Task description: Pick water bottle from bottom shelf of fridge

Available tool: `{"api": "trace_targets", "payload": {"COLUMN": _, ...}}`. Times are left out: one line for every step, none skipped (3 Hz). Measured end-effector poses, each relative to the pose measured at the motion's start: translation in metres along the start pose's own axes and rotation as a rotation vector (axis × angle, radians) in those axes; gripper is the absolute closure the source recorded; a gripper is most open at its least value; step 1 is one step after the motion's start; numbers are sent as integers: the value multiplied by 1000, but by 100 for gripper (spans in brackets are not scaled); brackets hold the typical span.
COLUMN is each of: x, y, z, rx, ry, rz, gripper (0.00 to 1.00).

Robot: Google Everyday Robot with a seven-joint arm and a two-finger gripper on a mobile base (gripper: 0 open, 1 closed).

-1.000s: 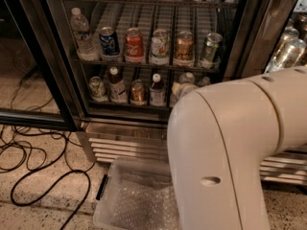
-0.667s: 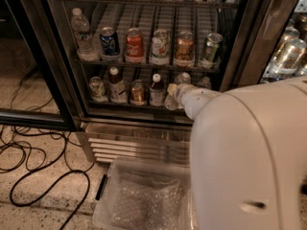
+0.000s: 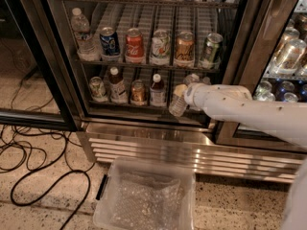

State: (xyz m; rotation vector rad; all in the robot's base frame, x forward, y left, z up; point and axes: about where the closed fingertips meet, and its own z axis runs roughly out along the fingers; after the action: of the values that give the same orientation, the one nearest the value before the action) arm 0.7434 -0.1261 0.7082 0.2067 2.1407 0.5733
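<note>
Camera view: black cables (image 3: 29, 152) trail over the floor at left. Beside them the fridge (image 3: 144, 145) stands open; its bottom shelf (image 3: 125, 104) carries cans (image 3: 138, 92) and dark-filled bottles (image 3: 116, 85). Further right, at that shelf's front edge, the water bottle (image 3: 177, 107) tilts (cap hidden), jaws clamped on its upper part; the gripper (image 3: 184, 93) reaches in from the right.

No label on the cans (image 3: 135, 46) is showing readable lettering; the gripper (image 3: 183, 94) is hovering over the bottom shelf (image 3: 120, 106).
</note>
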Motion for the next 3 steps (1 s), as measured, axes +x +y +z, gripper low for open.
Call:
{"api": "trace_targets", "payload": {"x": 8, "y": -9, "z": -13, "rx": 1, "ry": 21, "rz": 33, "gripper": 100}}
{"api": "trace_targets", "payload": {"x": 8, "y": -15, "z": -10, "rx": -3, "ry": 22, "rz": 67, "gripper": 100}}
{"api": "trace_targets", "payload": {"x": 20, "y": -5, "z": -11, "rx": -29, "ry": 63, "rz": 106, "gripper": 100}}
